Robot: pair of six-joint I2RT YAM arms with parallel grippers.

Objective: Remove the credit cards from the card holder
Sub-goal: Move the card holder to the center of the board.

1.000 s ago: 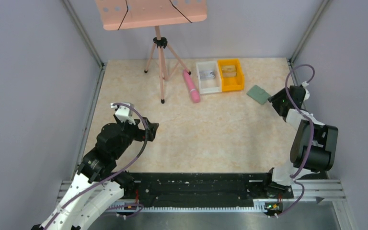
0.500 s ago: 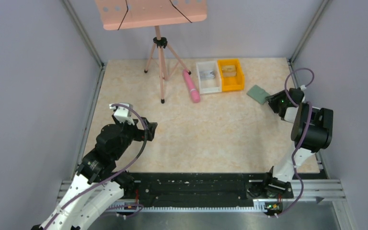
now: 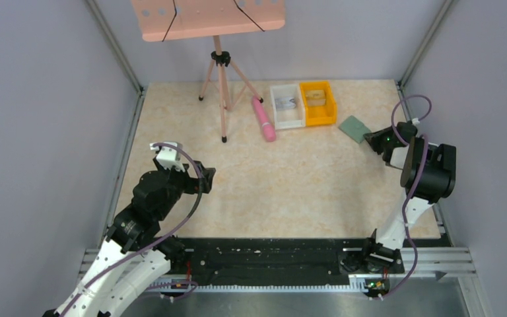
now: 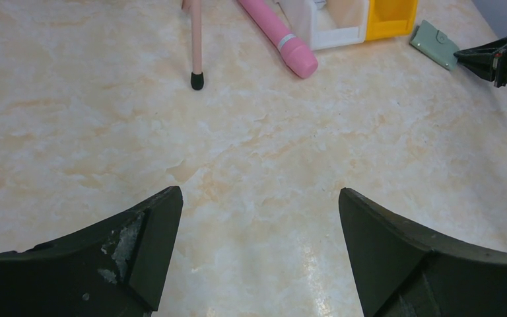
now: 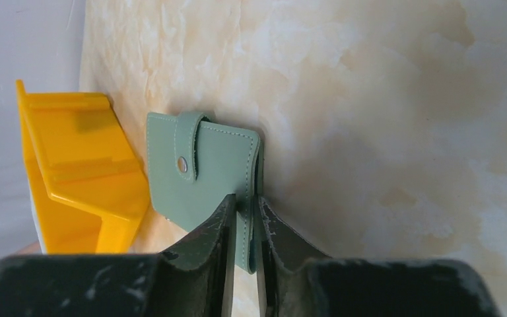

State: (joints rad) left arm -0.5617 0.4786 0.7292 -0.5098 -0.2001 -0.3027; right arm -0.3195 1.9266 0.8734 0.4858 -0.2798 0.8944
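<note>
a: small sage-green snap-tab card holder (image 5: 204, 165), far right corner, beside yellow plastic bin (image 5: 72, 165). right gripper (image 5: 245, 203) nearly closed, nipping its edge.
b: shallow bite (tab fastened), so it may slip. left gripper (image 4: 257, 198) wide, empty.

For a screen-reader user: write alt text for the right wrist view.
The right gripper pinches the near edge of the closed sage-green card holder, whose snap tab is fastened. A yellow bin stands close beside the holder on the marbled table.
</note>
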